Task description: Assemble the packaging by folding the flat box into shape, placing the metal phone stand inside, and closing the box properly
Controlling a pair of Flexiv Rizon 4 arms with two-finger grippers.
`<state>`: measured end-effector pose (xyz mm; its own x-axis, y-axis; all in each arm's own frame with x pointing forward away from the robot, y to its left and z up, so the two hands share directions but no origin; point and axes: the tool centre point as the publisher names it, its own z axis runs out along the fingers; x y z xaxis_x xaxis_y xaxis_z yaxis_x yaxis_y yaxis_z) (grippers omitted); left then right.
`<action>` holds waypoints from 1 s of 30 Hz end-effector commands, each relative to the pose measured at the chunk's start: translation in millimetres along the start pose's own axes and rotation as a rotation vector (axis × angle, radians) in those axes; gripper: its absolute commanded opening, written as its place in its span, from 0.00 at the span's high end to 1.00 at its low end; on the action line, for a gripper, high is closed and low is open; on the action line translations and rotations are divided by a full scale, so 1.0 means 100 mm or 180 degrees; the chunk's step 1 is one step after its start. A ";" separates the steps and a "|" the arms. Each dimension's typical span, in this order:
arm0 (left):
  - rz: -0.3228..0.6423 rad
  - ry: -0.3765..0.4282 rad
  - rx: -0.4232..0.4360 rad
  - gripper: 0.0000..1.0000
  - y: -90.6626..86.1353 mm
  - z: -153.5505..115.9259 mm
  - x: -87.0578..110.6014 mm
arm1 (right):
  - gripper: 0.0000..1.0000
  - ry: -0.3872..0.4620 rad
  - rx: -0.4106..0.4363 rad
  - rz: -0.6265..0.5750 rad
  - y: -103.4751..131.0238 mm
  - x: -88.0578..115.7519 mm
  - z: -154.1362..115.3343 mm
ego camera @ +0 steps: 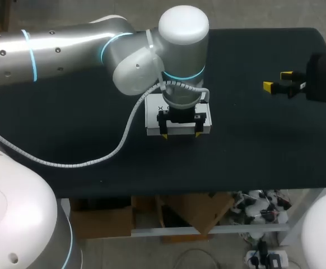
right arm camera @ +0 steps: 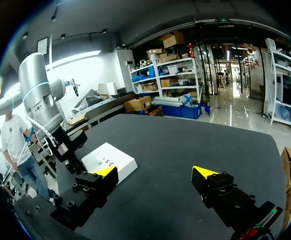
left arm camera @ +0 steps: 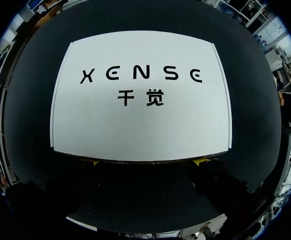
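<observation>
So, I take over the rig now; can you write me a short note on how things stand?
Left gripper: open, tips at the near edge of the box, holding nothing.
Right gripper: open, empty, off to the right, away from the box.
Box: on the table, folded up, lid down.
Stand: not in view; cannot tell if it is inside.
Left to do: confirm stand is in, lid fully shut.

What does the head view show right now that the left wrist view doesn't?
Head view only: the left arm over the box, hiding most of its top; the right jaws open and empty, well off to the side. Left wrist view only: the box's whole white top, lying flat and closed. Both: box on the black table, left jaws open, yellow tips at its near edge.
</observation>
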<state>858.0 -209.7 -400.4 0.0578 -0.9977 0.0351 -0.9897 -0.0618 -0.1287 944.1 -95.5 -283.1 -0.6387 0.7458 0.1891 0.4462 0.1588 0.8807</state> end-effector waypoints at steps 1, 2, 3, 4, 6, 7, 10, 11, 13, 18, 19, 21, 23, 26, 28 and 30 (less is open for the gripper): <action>0.0011 -0.0026 -0.0056 0.00 -0.20 0.06 0.05 | 0.00 0.0006 -0.0014 -0.0002 -0.01 0.00 -0.01; 0.0008 -0.0029 -0.0055 0.00 -0.24 0.06 0.04 | 0.00 0.0006 -0.0014 -0.0002 -0.01 0.00 -0.01; 0.0010 -0.0018 -0.0065 0.00 -0.30 0.07 0.04 | 0.00 0.0006 -0.0014 -0.0002 -0.01 0.00 -0.01; 0.0011 -0.0015 -0.0068 0.00 -0.37 0.08 0.03 | 0.00 0.0006 -0.0014 -0.0002 -0.01 0.00 -0.01; 0.0007 -0.0015 -0.0069 0.00 -0.48 0.09 0.02 | 0.00 0.0006 -0.0014 -0.0002 -0.01 0.00 -0.01; 0.0001 -0.0028 -0.0071 0.00 -0.53 0.10 0.02 | 0.00 0.0006 -0.0014 -0.0002 -0.01 0.00 -0.01; -0.0011 -0.0043 -0.0078 0.00 -0.73 0.14 0.01 | 0.00 0.0006 -0.0014 -0.0002 -0.01 0.00 -0.01; -0.0023 -0.0055 -0.0079 0.00 -0.79 0.16 0.01 | 0.00 0.0006 -0.0014 -0.0002 -0.01 0.00 -0.01; -0.0018 -0.0053 -0.0090 0.00 -0.91 0.19 0.01 | 0.00 0.0006 -0.0014 -0.0002 -0.01 0.00 -0.01; 0.0001 -0.0040 -0.0125 0.00 -1.20 0.24 0.00 | 0.00 0.0006 -0.0014 -0.0002 -0.01 0.00 -0.01; 0.0004 -0.0034 -0.0131 0.00 -1.25 0.25 -0.01 | 0.00 0.0006 -0.0014 -0.0002 -0.01 0.00 -0.01; 0.0003 -0.0031 -0.0132 0.00 -1.36 0.26 -0.03 | 0.00 0.0006 -0.0014 -0.0002 -0.01 0.00 -0.01; 0.0004 -0.0025 -0.0134 0.00 -1.45 0.28 -0.04 | 0.00 0.0006 -0.0014 -0.0002 -0.01 0.00 -0.01; 0.0004 -0.0019 -0.0138 0.00 -1.60 0.30 -0.06 | 0.00 0.0006 -0.0014 -0.0002 -0.01 0.00 -0.01; 0.0005 -0.0009 -0.0149 0.00 -1.70 0.31 -0.08 | 0.00 0.0006 -0.0014 -0.0002 -0.01 0.00 -0.01; 0.0003 -0.0005 -0.0153 0.00 -1.79 0.31 -0.10 | 0.00 0.0006 -0.0014 -0.0002 -0.01 0.00 -0.01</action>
<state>1024.8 -188.7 -405.7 0.0576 -0.9977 0.0363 -0.9893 -0.0620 -0.1319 944.0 -95.5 -283.1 -0.6385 0.7462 0.1887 0.4455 0.1584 0.8812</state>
